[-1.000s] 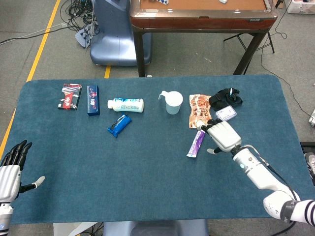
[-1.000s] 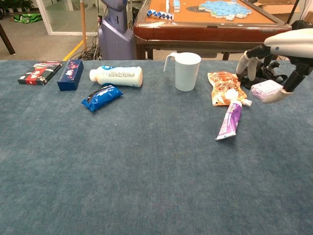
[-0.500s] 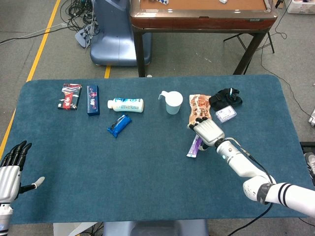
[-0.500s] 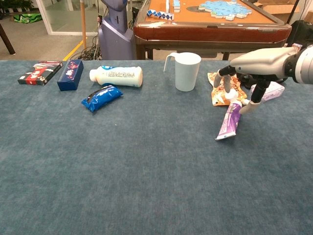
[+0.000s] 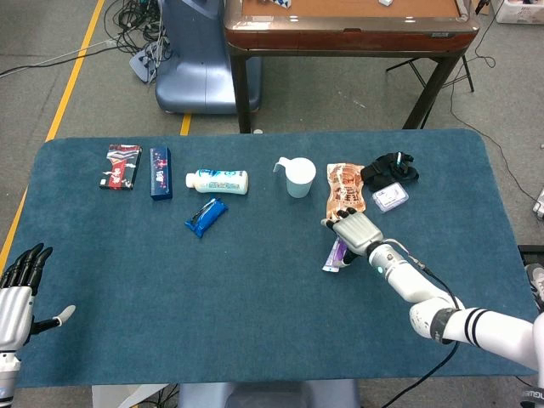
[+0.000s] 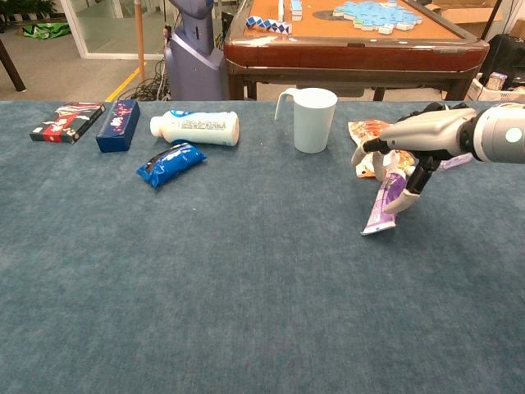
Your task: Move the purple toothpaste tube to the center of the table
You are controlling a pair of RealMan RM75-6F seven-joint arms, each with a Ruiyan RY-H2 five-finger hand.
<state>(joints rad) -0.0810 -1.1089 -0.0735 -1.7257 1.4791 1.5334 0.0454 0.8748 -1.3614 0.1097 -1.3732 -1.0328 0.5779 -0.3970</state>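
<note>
The robot's right hand (image 6: 404,154) arches, fingers spread, over the slim purple plastic toothpaste tube (image 6: 382,203); no firm grip shows. The tube's long axis runs beneath the palm toward the robot.

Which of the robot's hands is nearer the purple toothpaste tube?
Right. The right hand is directly over the toothpaste tube, while the left hand hangs above the table near its left edge.
</note>
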